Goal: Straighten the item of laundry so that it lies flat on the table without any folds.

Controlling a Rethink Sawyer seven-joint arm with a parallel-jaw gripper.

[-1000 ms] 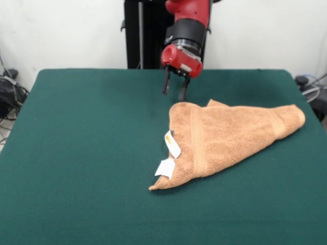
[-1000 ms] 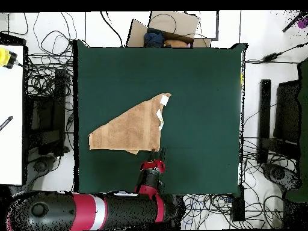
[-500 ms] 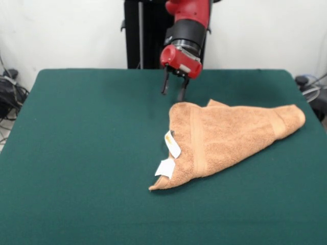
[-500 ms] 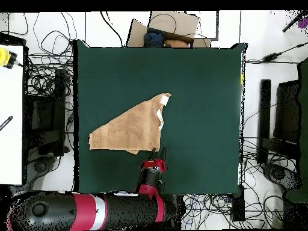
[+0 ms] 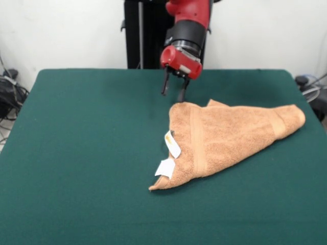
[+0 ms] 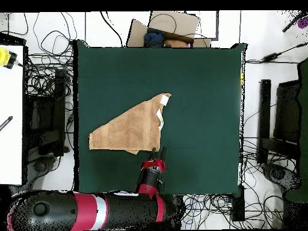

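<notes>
Towel (image 5: 230,135) lies folded over on the counter (image 5: 82,153), right of center in the front view. Two tags (image 5: 169,155) stick out at its left edge. The tool (image 5: 173,88) hangs just behind the towel's back-left corner, fingers apart, not touching it.

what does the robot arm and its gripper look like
The arm is glossy red with a black ring above a rounded red wrist that bears a small pale patch. The gripper has two thin, dark, straight fingers. From overhead, the arm shows red, black and a pale band.
</notes>
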